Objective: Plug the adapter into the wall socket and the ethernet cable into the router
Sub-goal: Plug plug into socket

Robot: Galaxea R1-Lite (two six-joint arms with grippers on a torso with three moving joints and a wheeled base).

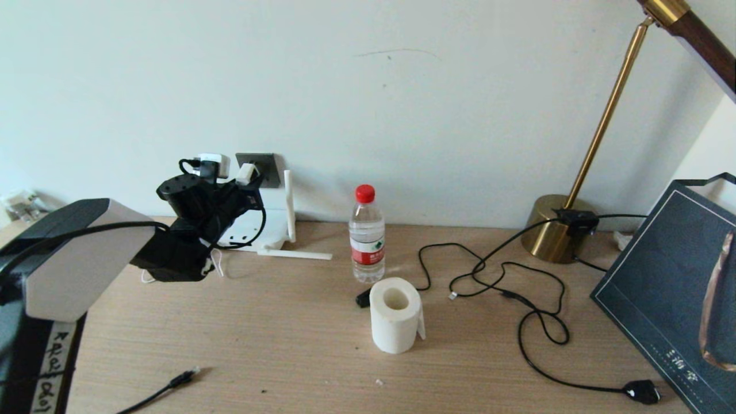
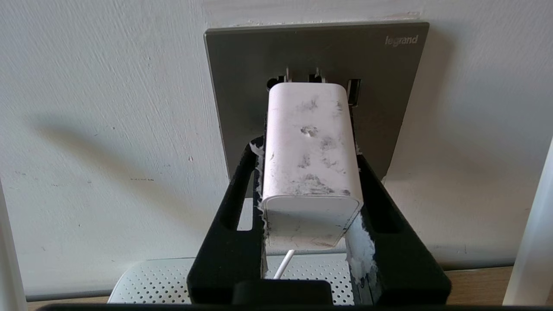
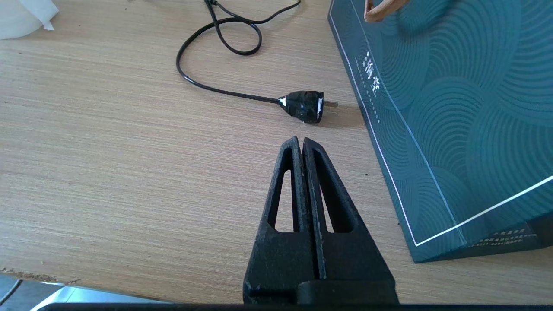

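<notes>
My left gripper [image 1: 244,181] is raised at the wall, shut on the white adapter [image 2: 309,164]. The adapter's front end meets the dark-grey wall socket [image 2: 389,108], with its prongs at the holes; how deep they sit is hidden. Its thin white cord hangs down behind. The white router [image 1: 270,230] lies just below the socket, one antenna [image 1: 289,201] upright. The ethernet cable [image 1: 183,378] lies loose at the table's front left. My right gripper [image 3: 301,140] hovers shut and empty over the table on the right side.
A water bottle [image 1: 367,236] and a toilet-paper roll [image 1: 395,313] stand mid-table. A brass lamp [image 1: 560,230] stands at the back right, its black cord looping to a chunky plug [image 3: 304,106]. A teal bag [image 1: 673,299] lies at the right edge.
</notes>
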